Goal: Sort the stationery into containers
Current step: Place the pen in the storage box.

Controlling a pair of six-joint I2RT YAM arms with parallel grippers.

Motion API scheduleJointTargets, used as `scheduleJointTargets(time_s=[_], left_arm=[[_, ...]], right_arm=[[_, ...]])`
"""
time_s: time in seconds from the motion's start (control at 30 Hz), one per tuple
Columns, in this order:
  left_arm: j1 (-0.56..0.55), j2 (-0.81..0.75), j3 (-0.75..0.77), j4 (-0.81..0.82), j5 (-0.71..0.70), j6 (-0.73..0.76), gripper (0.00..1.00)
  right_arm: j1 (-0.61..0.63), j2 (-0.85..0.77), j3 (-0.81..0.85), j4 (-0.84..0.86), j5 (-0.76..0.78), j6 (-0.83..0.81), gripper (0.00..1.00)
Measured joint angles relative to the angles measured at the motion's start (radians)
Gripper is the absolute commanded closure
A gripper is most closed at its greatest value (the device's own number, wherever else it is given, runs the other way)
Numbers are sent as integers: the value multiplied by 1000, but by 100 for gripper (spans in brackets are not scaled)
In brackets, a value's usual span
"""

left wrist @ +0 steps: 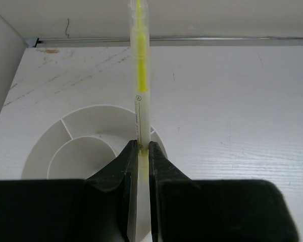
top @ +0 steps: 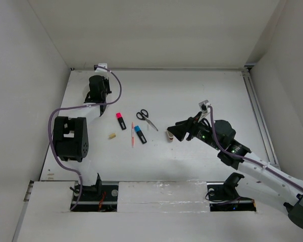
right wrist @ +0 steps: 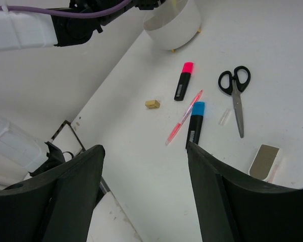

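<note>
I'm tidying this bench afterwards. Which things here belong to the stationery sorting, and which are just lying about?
Job: white tub, yellow pencil in the left tool, pink pencil, pink highlighter, blue highlighter, scissors, eraser, tan-grey block.

Lying about: small clear piece beside the scissors, the rig's purple cable.

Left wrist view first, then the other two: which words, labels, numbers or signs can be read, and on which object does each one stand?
No text can be read with certainty.
Yellow pencil, held in the left gripper: a small circled mark, perhaps "A", with fine print below it, too small to read.
Pink highlighter: pale print on the black body, too blurred to read.
Blue highlighter: likewise pale print, too blurred to read.
No other writing shows.
</note>
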Motion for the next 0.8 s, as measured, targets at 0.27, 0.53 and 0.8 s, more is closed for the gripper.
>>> scheduleJointTargets(time_s=[0.27,0.53,0.8], left_arm=[[0,15,-14,5,-5,-10,100],[0,15,-27,7,-43,-28,94],[0,15,-57,6,-66,-43,60]], right_arm=[[0,0,-1,0,4,0,27],[0,0,-1,0,8,0,27],[0,0,-1,0,8,4,27]])
